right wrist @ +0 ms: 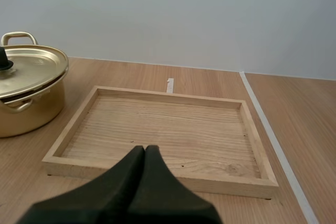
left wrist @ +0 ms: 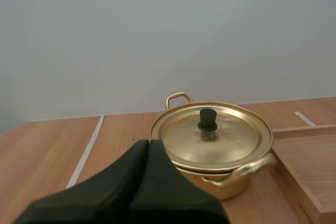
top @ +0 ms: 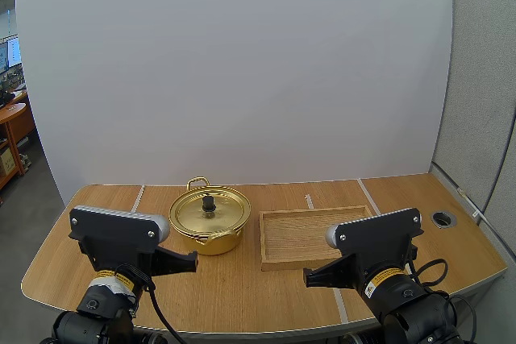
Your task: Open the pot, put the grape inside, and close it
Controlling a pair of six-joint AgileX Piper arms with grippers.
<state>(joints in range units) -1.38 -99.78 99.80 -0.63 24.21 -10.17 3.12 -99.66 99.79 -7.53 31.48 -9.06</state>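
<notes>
Beside the wooden tray [top: 274,241], pot [top: 197,246] upright, lid [top: 219,217] on, handles [top: 197,183] near-far; left hand [top: 190,260], right hand [top: 310,278] both pinched together.

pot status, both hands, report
Both shut: left hand short of the pot, right hand at the near edge of the wooden tray. Pot closed, lid seated. Nothing blocking the lid.

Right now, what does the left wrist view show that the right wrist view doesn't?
Left wrist only: the left gripper, jaws shut, and the whole lid with its black knob, closed on the pot. Right wrist only: the right gripper, jaws shut, and the whole wooden tray. Both: the pot with its lid, a tray edge, the table.
</notes>
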